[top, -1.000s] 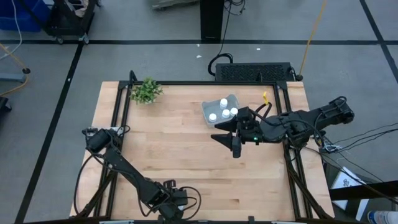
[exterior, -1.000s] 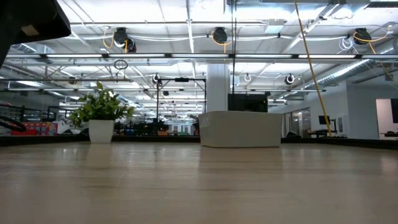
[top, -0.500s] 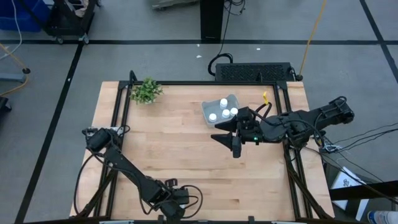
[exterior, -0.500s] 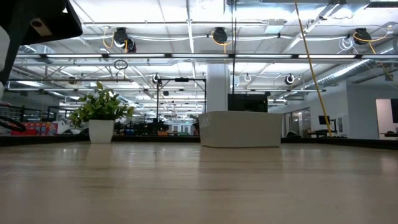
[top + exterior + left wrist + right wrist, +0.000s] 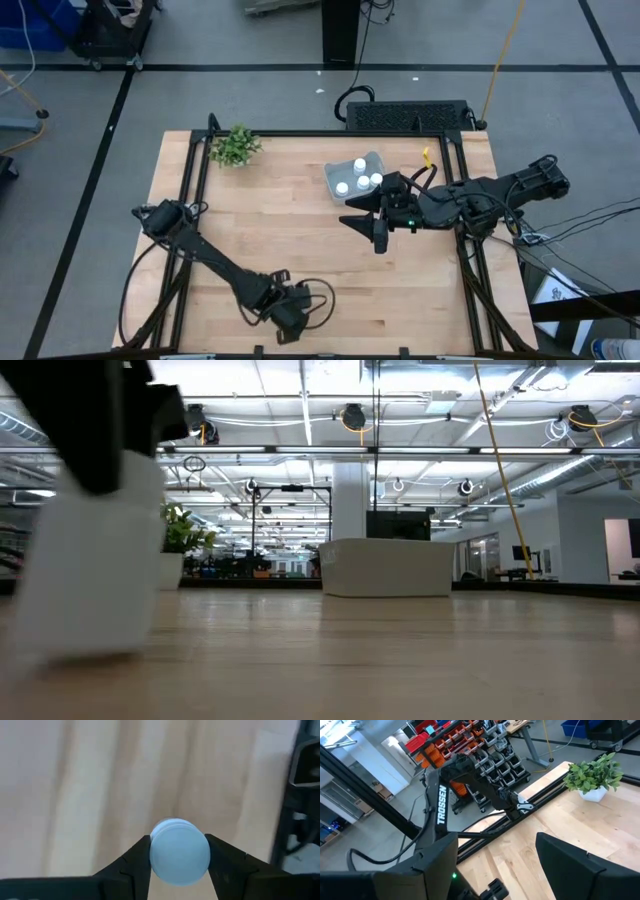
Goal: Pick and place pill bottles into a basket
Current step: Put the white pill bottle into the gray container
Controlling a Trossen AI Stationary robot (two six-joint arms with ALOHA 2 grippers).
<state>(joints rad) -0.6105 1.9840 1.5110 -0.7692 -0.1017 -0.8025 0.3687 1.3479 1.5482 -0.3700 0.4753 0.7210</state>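
Fingers of the left tool (image 5: 177,862) have clamped a pill bottle (image 5: 179,851); right tool (image 5: 495,865) stays open, empty.

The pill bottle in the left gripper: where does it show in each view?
High view: hidden under the left gripper, near the table's front edge.
Low view: the pill bottle looms at far left.
Left wrist view: its cap sits centred between the fingers.
Right wrist view: not in it.
Shared landmark: the green plant.
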